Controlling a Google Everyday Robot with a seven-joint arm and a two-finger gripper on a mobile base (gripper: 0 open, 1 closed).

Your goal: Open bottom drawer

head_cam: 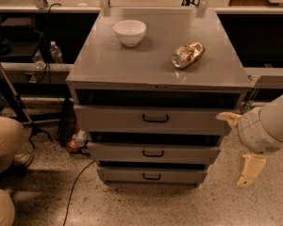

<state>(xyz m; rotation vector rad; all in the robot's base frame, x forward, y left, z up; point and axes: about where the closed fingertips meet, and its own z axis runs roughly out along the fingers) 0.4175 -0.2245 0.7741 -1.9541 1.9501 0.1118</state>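
Note:
The grey metal cabinet (132,65) stands in the middle of the camera view with three drawers. The bottom drawer (127,174) is the lowest one, with a low flat front and a small black loop handle (152,176); its front sits in line with the cabinet's base. My gripper (233,149) hangs to the right of the cabinet, level with the middle and bottom drawers. Its two cream fingers (250,169) are spread apart and hold nothing. It touches no drawer.
A white bowl (129,32) and a shiny can (187,54) lie on the cabinet top. A person's legs (2,140) are at the left. A cable (78,182) runs over the floor. Water bottles (55,52) stand on a shelf behind.

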